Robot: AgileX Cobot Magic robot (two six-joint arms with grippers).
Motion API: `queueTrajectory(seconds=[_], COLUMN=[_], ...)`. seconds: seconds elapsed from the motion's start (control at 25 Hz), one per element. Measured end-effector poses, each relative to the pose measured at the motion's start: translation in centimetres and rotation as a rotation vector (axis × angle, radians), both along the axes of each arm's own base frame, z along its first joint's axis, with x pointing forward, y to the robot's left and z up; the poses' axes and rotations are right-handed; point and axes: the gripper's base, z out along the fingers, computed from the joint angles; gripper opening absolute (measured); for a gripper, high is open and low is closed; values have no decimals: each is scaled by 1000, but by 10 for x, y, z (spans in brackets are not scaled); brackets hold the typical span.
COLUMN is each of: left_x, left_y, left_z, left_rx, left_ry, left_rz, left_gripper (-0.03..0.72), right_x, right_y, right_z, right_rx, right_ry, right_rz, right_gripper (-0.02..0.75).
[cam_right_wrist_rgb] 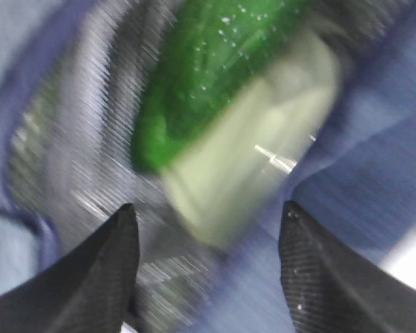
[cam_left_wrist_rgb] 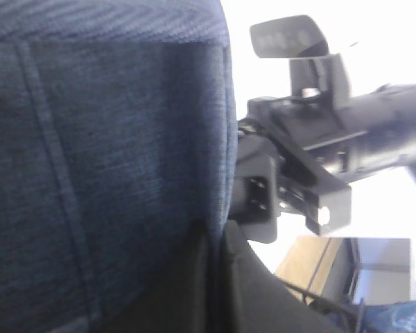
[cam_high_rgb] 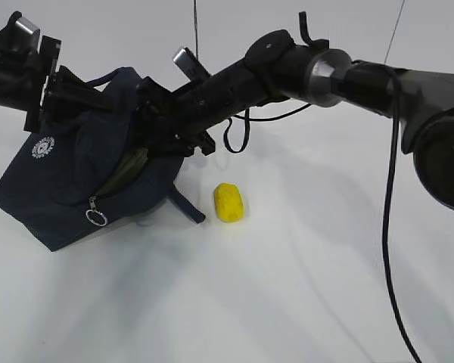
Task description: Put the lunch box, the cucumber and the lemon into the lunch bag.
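Note:
The navy lunch bag [cam_high_rgb: 53, 189] hangs tilted at the left, its mouth facing right; its fabric fills the left half of the left wrist view [cam_left_wrist_rgb: 90, 139]. My left gripper [cam_high_rgb: 57, 87] holds the bag's top edge, its dark jaws closed on the fabric [cam_left_wrist_rgb: 218, 277]. My right gripper [cam_high_rgb: 155, 132] reaches across to the bag's mouth. In the right wrist view it [cam_right_wrist_rgb: 208, 215] is open and empty, pointing into the silver-lined bag. Inside lie the dark green cucumber [cam_right_wrist_rgb: 208, 69] and, beside it, the pale green lunch box [cam_right_wrist_rgb: 256, 139]. The yellow lemon [cam_high_rgb: 229, 203] lies on the table right of the bag.
The right arm [cam_high_rgb: 325, 72] spans the upper middle of the exterior view, and its wrist shows in the left wrist view [cam_left_wrist_rgb: 298, 173]. A black cable loop [cam_high_rgb: 238, 136] hangs under it. The zipper ring pull [cam_high_rgb: 96, 218] dangles at the bag's front. The table top is bare and white.

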Motion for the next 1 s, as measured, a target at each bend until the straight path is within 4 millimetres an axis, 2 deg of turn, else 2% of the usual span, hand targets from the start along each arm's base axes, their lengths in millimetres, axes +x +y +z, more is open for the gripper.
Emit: queueTrajectory(seconds=[0.28, 0.72, 0.88, 1.0], left_x=[-1, -2, -2, -2], left_y=[1, 2, 2, 2], left_z=[-2, -4, -4, -4], left_rx=[23, 49, 50, 50], left_ry=[1, 3, 3, 3], left_rz=[-11, -27, -29, -29], left_gripper=[-8, -8, -8, -8], right_x=[-5, -21, -22, -21], right_y=[-9, -41, -47, -49], right_z=[-1, 41, 38, 36], right_rx=[-87, -462, -627, -682], right_ry=[-20, -27, -29, -38], right_rz=[91, 98, 49, 25], right_gripper=[475, 475, 475, 476])
